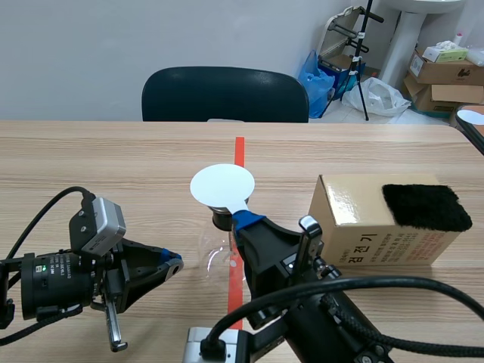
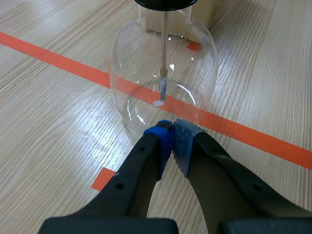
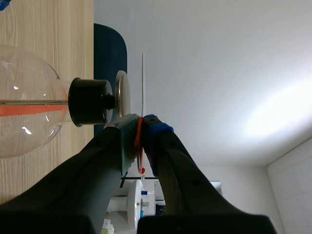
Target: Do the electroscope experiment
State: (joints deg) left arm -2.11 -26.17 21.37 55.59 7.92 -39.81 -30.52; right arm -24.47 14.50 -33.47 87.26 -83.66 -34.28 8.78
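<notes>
Pinches with right gripper (image 3: 140,123) white disc (image 1: 221,185) by its edge, face parallel over electroscope plate (image 3: 122,95), barely apart; rests left gripper (image 2: 171,127) closed, empty, beside flask (image 2: 131,73)

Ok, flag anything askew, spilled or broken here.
Nothing stands out. The electroscope stands upright, glass intact; the right gripper holds the white disc level above it; the black cloth lies on the cardboard box.

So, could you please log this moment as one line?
right claw: shut on white disc, over electroscope | left claw: shut, empty, beside electroscope
</notes>
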